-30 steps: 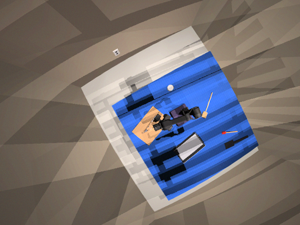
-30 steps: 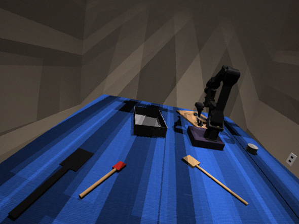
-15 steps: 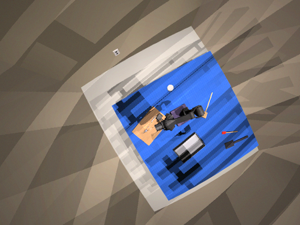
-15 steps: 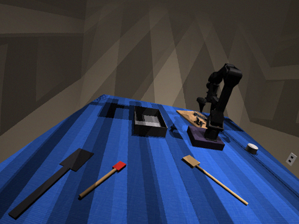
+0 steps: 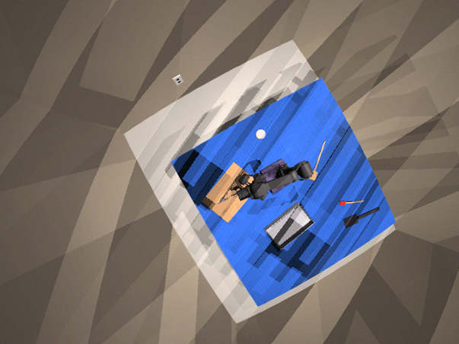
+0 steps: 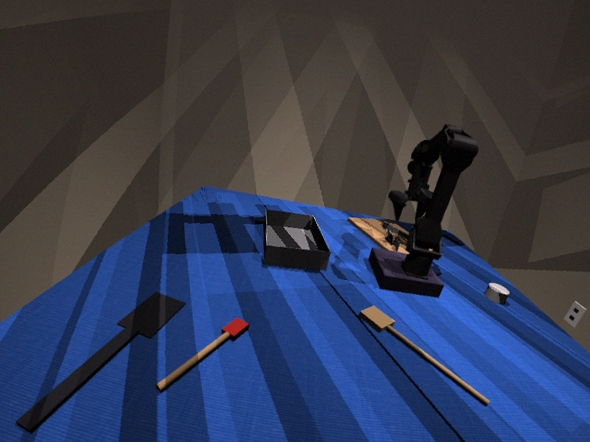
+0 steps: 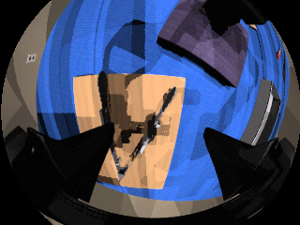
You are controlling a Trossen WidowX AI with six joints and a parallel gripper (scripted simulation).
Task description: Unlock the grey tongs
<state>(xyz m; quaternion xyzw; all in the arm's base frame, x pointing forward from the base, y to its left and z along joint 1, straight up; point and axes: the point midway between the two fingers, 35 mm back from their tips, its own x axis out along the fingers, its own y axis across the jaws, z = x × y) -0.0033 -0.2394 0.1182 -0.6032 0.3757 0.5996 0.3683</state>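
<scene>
The grey tongs (image 7: 103,94) lie spread in a wide V on the wooden board (image 7: 84,89) (image 5: 228,214) (image 6: 360,223). In the wrist view their hinge end is at the bottom, near the board's far edge, and the arms spread towards the robot's base. The gripper (image 7: 158,128) (image 5: 240,187) is open and empty, raised above the board and the tongs. In the wrist view its left fingertip overlaps one arm of the tongs; the other arm shows between the fingers. The roasting tin (image 5: 297,237) (image 6: 294,258) (image 7: 260,110) stands beside the board with no tongs across it.
The purple base block (image 6: 408,281) (image 7: 202,37) is beside the board. A white cylinder (image 5: 260,134) (image 6: 498,293), a wooden spatula (image 5: 313,175) (image 6: 378,318), a red-headed spatula (image 5: 342,203) (image 6: 234,328) and a black turner (image 5: 350,220) (image 6: 154,312) lie farther off on the blue cloth.
</scene>
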